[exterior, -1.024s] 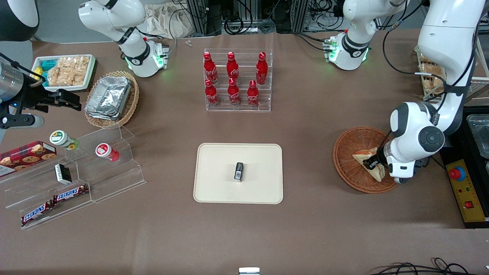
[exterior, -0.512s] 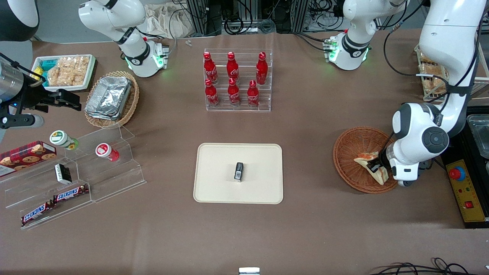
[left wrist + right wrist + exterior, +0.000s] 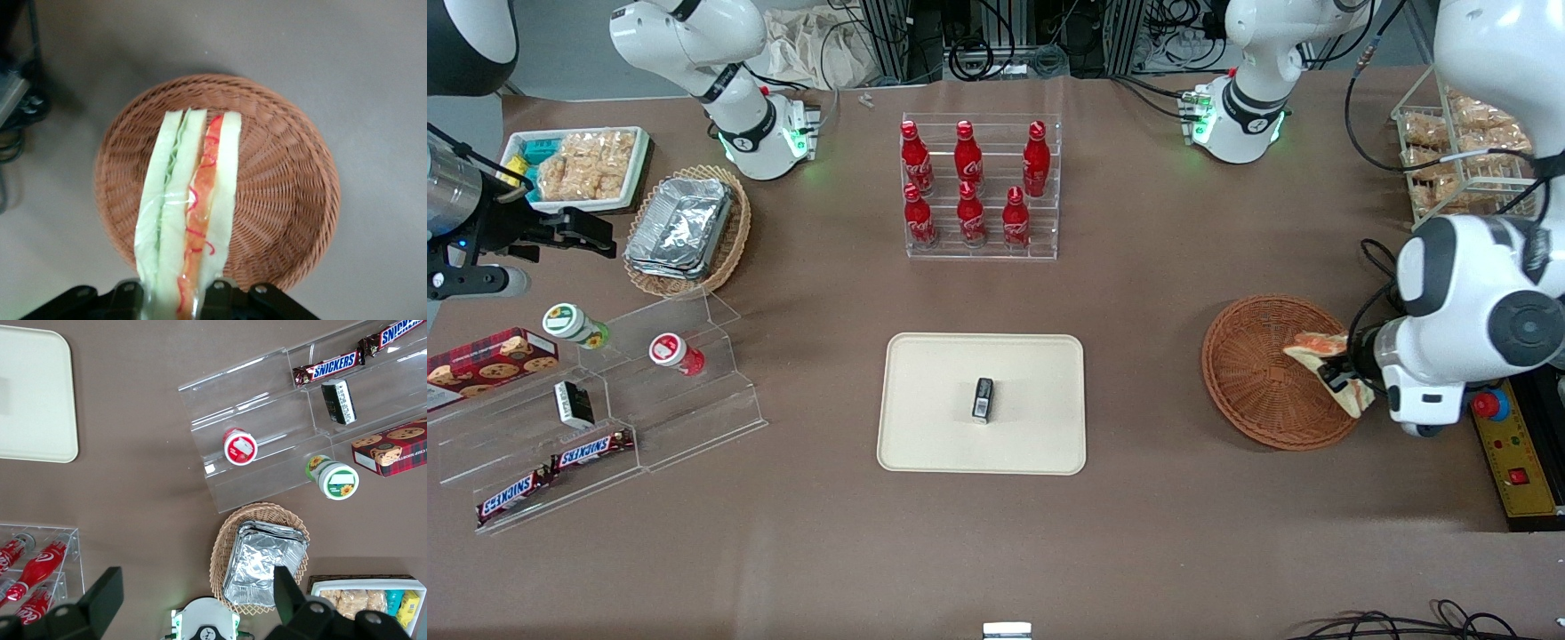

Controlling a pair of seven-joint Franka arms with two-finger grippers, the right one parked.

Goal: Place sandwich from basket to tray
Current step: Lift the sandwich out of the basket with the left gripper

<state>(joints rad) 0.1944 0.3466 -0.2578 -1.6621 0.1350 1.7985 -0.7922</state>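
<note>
We see the left arm bent over the working arm's end of the table, wrist link roughly horizontal w/ the gripper [image 3: 1341, 377] pointing nearly straight down over the edge of the reddish-brown wicker basket [image 3: 1254, 382]. Jaws are clamped narrow on the sandwich [image 3: 1327, 363], holding it by one end. In the wrist view the gripper [image 3: 172, 293] pinches the wedge [image 3: 190, 213] at its near end, one fingertip [image 3: 128, 291] on each bread face, and the filling edge faces the camera: pale bread layers, green lettuce, red-orange strips, all in clear wrap. The sandwich hangs above the basket [image 3: 280, 180], which looks bare beneath it; we think it's lifted clear of the weave, approx. over the rim, but contact is hard to judge from the front view. The cream tray [image 3: 934, 391] sits mid-table, well apart from the basket, toward the parked arm's end, and carries a small dark packet [image 3: 983, 397] near its centre. Farther from the front camera than the tray is a clear acrylic rack w/ six red cola bottles [image 3: 969, 182]. Toward the parked arm's end: a tan wicker basket w/ foil containers [image 3: 685, 227] and an acrylic stepped shelf w/ Snickers bars [image 3: 591, 452].
</note>
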